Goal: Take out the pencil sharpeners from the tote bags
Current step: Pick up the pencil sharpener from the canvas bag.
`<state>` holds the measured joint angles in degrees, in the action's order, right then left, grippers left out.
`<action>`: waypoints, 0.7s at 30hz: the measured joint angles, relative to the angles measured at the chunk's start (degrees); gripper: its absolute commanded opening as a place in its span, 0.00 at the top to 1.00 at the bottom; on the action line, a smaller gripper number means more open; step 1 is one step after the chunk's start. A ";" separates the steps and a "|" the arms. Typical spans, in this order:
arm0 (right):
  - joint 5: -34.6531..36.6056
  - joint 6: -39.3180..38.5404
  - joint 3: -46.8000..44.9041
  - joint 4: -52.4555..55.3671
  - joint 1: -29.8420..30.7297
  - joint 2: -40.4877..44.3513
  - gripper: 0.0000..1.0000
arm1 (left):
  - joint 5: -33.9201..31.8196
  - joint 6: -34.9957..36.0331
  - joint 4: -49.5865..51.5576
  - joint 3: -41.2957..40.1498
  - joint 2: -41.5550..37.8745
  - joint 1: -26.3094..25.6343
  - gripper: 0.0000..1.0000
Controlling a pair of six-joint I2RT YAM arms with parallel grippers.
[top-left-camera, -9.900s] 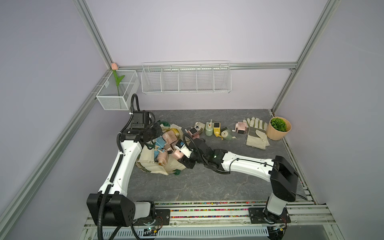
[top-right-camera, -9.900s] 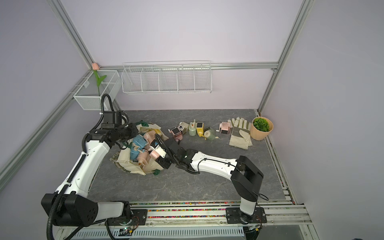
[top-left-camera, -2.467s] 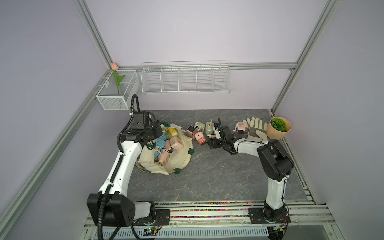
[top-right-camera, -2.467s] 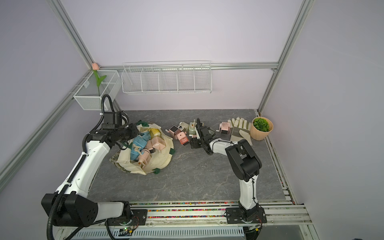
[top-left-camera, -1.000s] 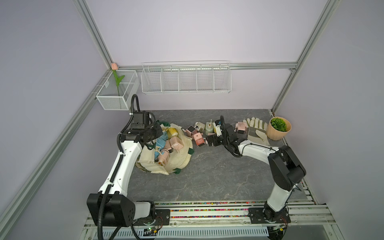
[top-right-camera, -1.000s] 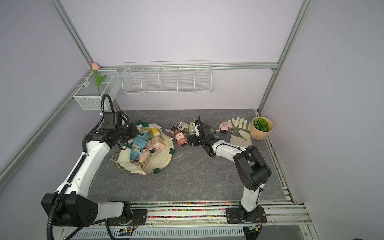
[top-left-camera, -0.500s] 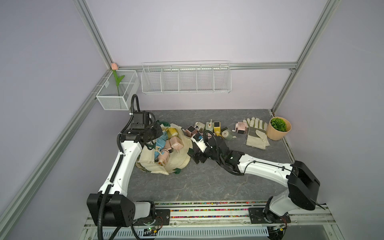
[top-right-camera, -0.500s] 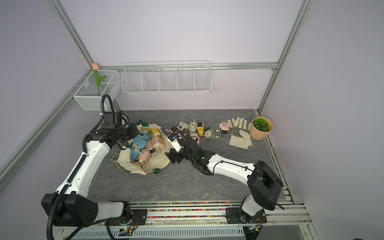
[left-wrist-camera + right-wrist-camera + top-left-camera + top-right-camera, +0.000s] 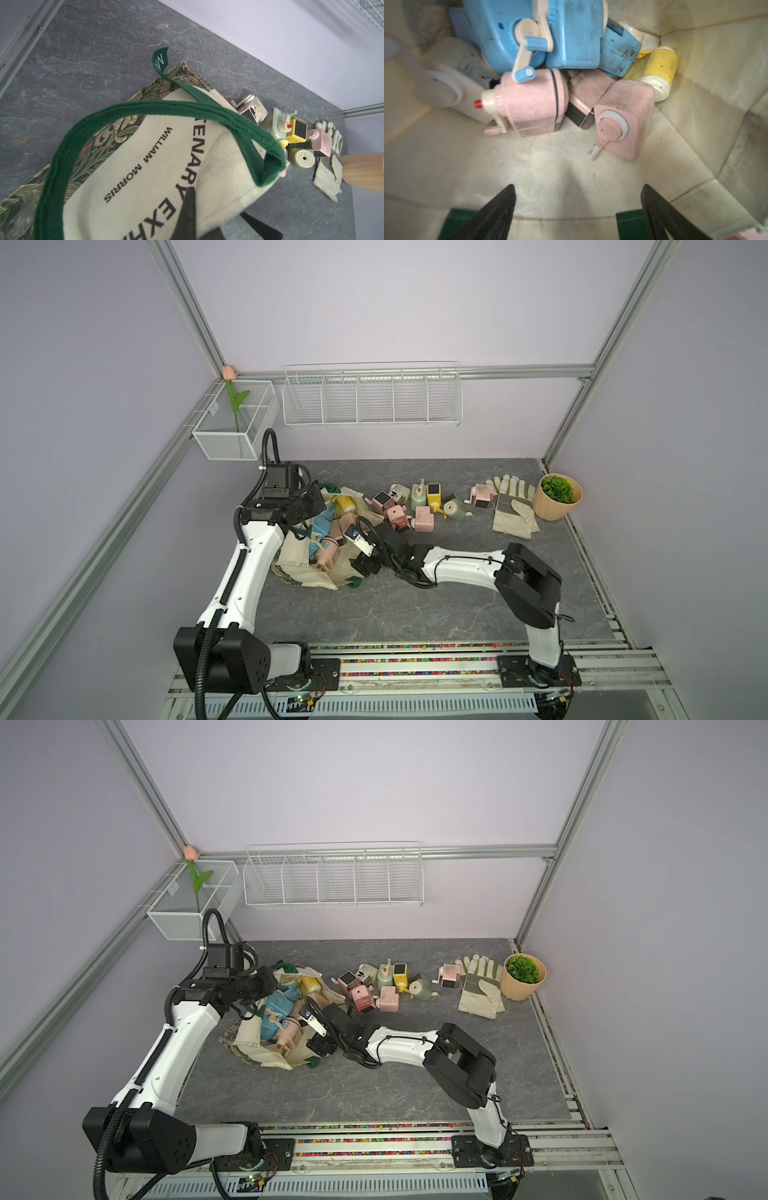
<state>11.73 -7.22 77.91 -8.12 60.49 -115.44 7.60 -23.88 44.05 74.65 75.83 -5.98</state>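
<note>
Back at the middle-left tote bag (image 9: 291,560), the right gripper (image 9: 578,187), fingers apart, is reaching to grab a pink pencil sharpener (image 9: 625,116); the left gripper (image 9: 216,209) is pinching the rim.

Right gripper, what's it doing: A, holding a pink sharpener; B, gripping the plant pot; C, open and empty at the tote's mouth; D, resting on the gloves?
C: the right gripper is open with nothing between its jaws, over the tote lining, short of the sharpeners.

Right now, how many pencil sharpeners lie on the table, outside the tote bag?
8. Seven cluster beside the tote bag: pink, cream, pale green, yellow, pink, pink, green. Another pink sits beside the gloves. Some may be hidden.
</note>
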 measured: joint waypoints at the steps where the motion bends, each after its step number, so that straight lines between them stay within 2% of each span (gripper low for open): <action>1: 1.33 0.13 1.44 -0.07 0.00 -1.40 0.05 | 0.02 0.00 0.00 0.00 0.00 -0.02 1.00; 11: 10.97 1.44 11.87 -1.99 0.00 -10.95 0.05 | 0.15 0.00 0.00 0.00 0.00 0.00 1.00; 21: 14.25 1.64 20.48 -2.51 -0.42 -17.84 0.10 | 0.15 0.00 0.00 0.00 0.00 0.00 1.00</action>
<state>25.98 -5.58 98.39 -10.63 60.07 -133.27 7.75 -23.88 44.05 74.65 75.83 -5.98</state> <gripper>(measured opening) 0.912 0.048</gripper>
